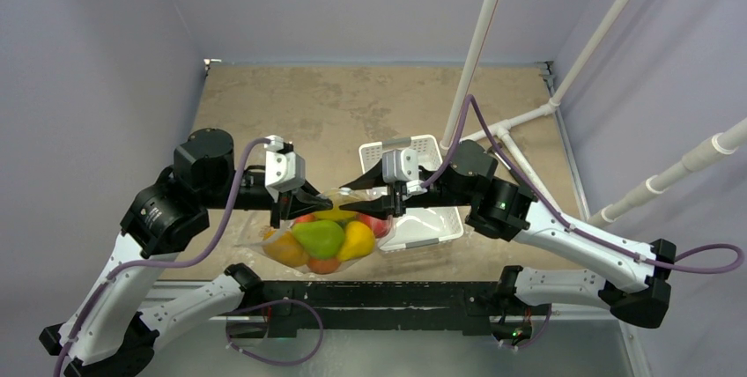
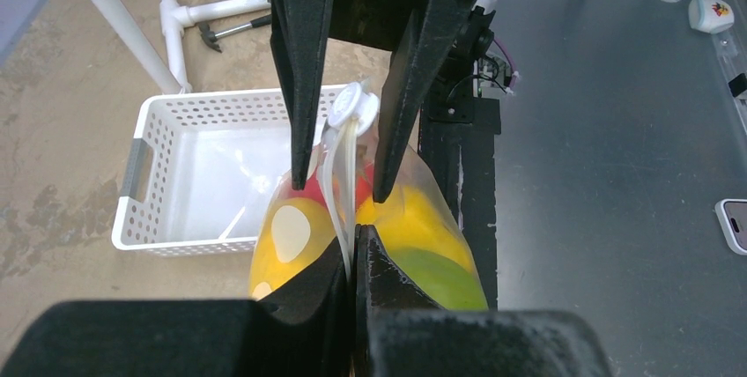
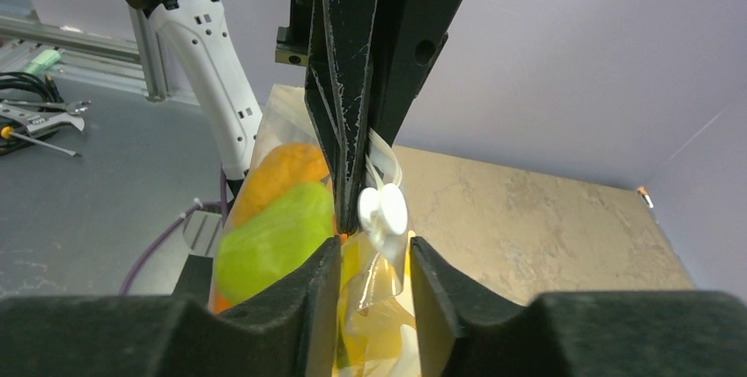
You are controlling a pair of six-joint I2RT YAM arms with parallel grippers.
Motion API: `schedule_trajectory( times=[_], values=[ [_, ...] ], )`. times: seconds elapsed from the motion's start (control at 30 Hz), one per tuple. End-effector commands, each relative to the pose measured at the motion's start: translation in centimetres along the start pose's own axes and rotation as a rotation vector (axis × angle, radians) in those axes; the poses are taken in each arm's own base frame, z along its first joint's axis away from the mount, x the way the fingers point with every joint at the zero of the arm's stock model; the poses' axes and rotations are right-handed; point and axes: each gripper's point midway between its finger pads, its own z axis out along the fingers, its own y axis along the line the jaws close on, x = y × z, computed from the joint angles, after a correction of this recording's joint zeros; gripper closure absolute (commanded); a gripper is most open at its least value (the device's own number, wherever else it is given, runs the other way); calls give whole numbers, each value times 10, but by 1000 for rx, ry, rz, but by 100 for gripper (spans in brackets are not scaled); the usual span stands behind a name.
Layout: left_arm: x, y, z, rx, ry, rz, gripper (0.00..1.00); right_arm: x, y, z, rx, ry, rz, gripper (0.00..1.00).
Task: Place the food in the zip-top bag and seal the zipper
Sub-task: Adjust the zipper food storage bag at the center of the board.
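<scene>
Zip-top bag (image 1: 328, 240) hangs in the air between the two arms, above the near part of the bench (image 1: 352, 104) and just left of the white tray (image 1: 429, 234). The food (image 1: 319, 238) is inside it: a green fruit in front, yellow and orange pieces beside it, and red ones behind, all bunched in the sagging lower part.

The left end effector (image 2: 352, 252) is clamped on the zipper (image 2: 337, 174) at the bag's top edge, its fingers pressed together with the clear strip pinched between them, and the bag's weight hangs from this grip.

The right end effector (image 2: 340, 188) meets it head-on from the other side. Its jaws stand apart, one finger on each face of the bag top, straddling the zipper and the white slider (image 2: 351, 106) without pinching them. The slider sits just beyond the left fingertips, between the right fingers. From the right wrist, crinkled plastic rises through the gap and fills it from side to side.
</scene>
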Motion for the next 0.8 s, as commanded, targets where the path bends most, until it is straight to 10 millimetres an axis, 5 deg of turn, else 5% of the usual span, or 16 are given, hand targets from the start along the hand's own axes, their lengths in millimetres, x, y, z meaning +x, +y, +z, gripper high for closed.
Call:
schedule_trajectory(
  times=[0.0,0.27,0.43,0.63,0.77],
  values=[
    [-34,-8,-7,23,-106,75,100,-20,1,1,-8,-80,-12,67],
    [-29,-7,-4,33,-93,59,100,-27,0,1,-4,-108,-24,79],
    [-23,-6,0,39,-81,50,100,-27,-1,4,-5,-112,-27,100],
    [-10,-1,5,30,-33,20,100,-29,-7,3,26,-107,-25,100],
    [-8,0,4,17,-29,27,80,-28,-9,4,28,-82,-12,100]
  ],
)
